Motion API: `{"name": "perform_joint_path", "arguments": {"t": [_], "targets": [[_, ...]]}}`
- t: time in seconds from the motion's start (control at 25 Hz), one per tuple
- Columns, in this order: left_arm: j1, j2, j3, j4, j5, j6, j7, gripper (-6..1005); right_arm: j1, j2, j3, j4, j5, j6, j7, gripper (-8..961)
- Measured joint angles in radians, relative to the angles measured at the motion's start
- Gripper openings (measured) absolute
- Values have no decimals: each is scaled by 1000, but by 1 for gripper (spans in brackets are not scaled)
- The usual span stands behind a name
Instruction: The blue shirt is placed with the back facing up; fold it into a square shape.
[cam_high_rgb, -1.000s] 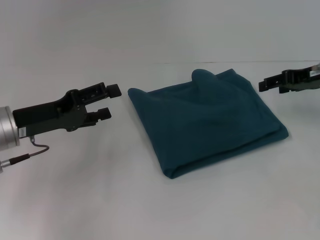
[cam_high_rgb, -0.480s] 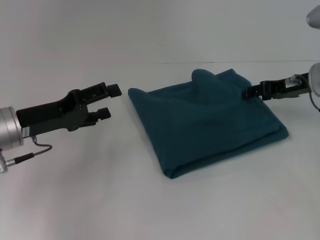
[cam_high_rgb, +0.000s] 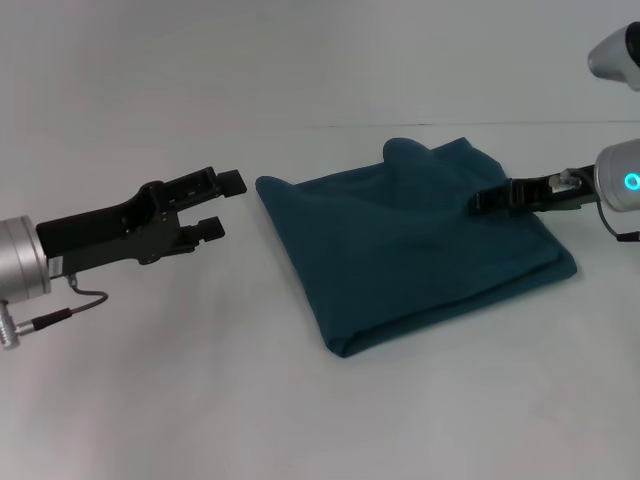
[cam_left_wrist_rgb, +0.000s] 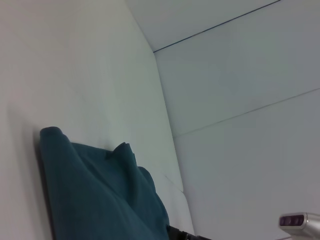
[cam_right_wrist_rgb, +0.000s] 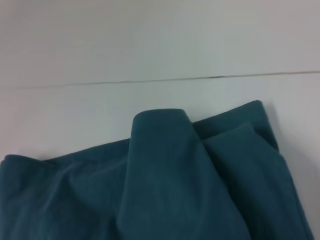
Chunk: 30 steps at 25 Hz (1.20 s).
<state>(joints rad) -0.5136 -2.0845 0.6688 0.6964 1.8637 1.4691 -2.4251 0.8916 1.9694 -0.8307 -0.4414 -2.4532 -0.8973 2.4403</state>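
Note:
The blue shirt (cam_high_rgb: 410, 250) lies folded into a thick, roughly square bundle on the white table, with a raised hump of cloth at its far edge. That hump also shows in the right wrist view, where the shirt (cam_right_wrist_rgb: 175, 185) fills the lower half. My left gripper (cam_high_rgb: 222, 205) hovers open just left of the shirt's far-left corner, with nothing between its fingers. My right gripper (cam_high_rgb: 484, 201) reaches in from the right and sits low over the shirt's right part. In the left wrist view the shirt (cam_left_wrist_rgb: 95, 200) lies ahead on the table.
The white table (cam_high_rgb: 300, 420) runs on all sides of the shirt, with a thin seam (cam_high_rgb: 300, 127) along its far side. A grey cable (cam_high_rgb: 80, 298) hangs under my left arm.
My right gripper has moved left, from beyond the shirt's right edge to above its right part. The left gripper has hardly shifted and stays open. The shirt keeps its shape.

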Motion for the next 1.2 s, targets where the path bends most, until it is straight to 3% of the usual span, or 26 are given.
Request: {"name": "perform_joint_path", "arguments": {"t": [0.88, 1.08, 1.2], "targets": [[3, -2, -6, 0, -6, 0, 4, 951, 11, 11, -33, 16, 0, 37, 10, 679], [3, -3, -6, 0, -6, 1, 4, 951, 10, 11, -32, 17, -1, 46, 25, 446], [3, -4, -6, 0, -6, 0, 5, 951, 6, 11, -31, 16, 0, 50, 26, 235]]}}
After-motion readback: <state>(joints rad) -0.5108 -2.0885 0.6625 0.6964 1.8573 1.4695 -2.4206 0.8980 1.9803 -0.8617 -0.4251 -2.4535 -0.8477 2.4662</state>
